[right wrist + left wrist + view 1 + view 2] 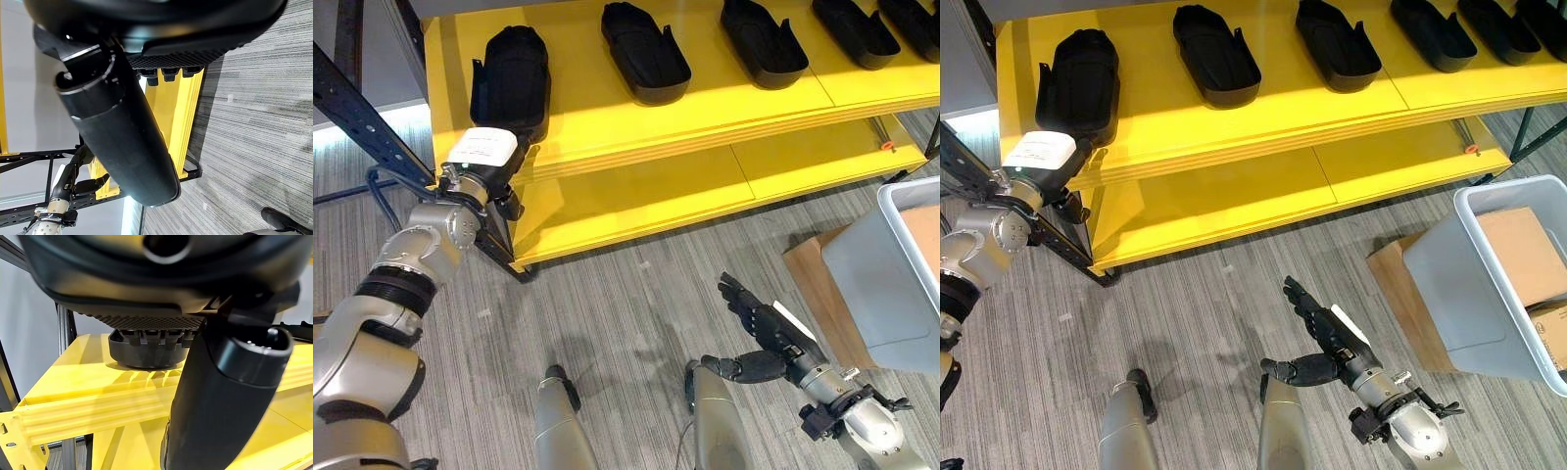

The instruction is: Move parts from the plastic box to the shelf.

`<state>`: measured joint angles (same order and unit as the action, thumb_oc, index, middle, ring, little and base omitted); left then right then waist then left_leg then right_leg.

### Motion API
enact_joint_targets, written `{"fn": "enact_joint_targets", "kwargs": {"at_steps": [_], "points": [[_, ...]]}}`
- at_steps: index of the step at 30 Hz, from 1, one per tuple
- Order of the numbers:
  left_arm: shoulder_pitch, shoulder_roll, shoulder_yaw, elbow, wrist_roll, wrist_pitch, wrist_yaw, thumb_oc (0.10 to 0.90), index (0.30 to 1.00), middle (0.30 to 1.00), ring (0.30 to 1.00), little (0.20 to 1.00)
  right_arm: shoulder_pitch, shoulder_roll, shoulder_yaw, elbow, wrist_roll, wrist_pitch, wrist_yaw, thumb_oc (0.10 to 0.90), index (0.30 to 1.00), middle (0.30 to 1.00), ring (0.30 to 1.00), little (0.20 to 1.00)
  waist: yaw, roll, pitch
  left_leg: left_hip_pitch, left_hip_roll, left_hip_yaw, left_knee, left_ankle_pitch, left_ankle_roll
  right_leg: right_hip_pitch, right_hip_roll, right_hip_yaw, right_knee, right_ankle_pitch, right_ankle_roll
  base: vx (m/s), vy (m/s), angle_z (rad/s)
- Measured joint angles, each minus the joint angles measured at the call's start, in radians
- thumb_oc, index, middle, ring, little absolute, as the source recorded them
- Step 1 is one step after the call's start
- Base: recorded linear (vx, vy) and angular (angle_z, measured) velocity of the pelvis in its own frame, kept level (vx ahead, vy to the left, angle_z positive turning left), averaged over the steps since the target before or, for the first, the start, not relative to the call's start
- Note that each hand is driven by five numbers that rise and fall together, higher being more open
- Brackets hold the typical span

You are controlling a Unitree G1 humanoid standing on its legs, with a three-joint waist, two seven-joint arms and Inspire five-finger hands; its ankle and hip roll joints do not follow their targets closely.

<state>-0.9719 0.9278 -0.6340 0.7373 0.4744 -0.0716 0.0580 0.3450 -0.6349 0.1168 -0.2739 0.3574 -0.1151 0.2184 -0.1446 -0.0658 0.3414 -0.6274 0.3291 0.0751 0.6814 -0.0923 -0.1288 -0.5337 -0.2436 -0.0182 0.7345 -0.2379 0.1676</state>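
We see a yellow shelf (724, 108) with a row of black moulded parts lying along its upper board. Our left hand (494, 162) reaches up to the leftmost part (512, 73), which lies flat at the shelf's left end. The hand's white-covered back sits at the near edge of the board, right against that part's near end. In the left wrist view the thumb (220, 396) stands out in front of the part (146, 350), which rests on the yellow board, and the fingers are straight and do not grip it.

Our right hand (1327, 338) hangs low over the grey striped floor (626, 313), well apart from the shelf. Its fingers are stretched out straight, the thumb is spread to the side, and it holds nothing.

At the right stands the grey plastic box (1474, 279) on the floor, with brown cardboard (1523, 255) inside it. Something brown shows under its left side.
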Motion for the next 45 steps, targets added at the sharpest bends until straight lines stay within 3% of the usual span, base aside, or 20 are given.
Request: {"fn": "enact_joint_targets", "kwargs": {"at_steps": [9, 10, 45], "points": [[-0.020, -0.001, -0.006, 0.007, -0.001, 0.000, -0.007, 0.900, 1.000, 1.000, 1.000, 1.000, 0.001, 0.001, 0.000, 0.000, 0.000, 0.009, 0.002, 0.900, 1.000, 1.000, 1.000, 1.000, -0.012, -0.001, -0.003, 0.002, 0.000, 0.003, 0.001, 0.010, -0.008, -0.001, 0.002, 0.004, 0.000, 0.011, 0.012, 0.02, -0.002, 0.00], [-0.025, -0.001, -0.012, 0.011, -0.001, 0.003, -0.007, 0.900, 1.000, 1.000, 1.000, 1.000, -0.001, 0.000, 0.001, 0.004, 0.000, 0.010, 0.003, 0.900, 1.000, 1.000, 1.000, 1.000, -0.015, -0.001, -0.004, 0.002, 0.000, 0.003, 0.002, -0.002, -0.002, -0.001, 0.002, 0.006, -0.001, 0.000, 0.000, 0.00, 0.000, 0.00], [-0.050, -0.049, -0.033, 0.071, -0.076, 0.021, -0.007, 0.900, 1.000, 1.000, 1.000, 1.000, 0.009, 0.000, 0.001, 0.014, 0.010, 0.011, 0.003, 0.900, 1.000, 1.000, 1.000, 1.000, -0.032, 0.000, -0.037, 0.003, 0.003, 0.022, 0.003, -0.006, -0.001, -0.017, 0.003, 0.026, 0.000, 0.003, 0.002, 0.00, -0.001, -0.01]]}}
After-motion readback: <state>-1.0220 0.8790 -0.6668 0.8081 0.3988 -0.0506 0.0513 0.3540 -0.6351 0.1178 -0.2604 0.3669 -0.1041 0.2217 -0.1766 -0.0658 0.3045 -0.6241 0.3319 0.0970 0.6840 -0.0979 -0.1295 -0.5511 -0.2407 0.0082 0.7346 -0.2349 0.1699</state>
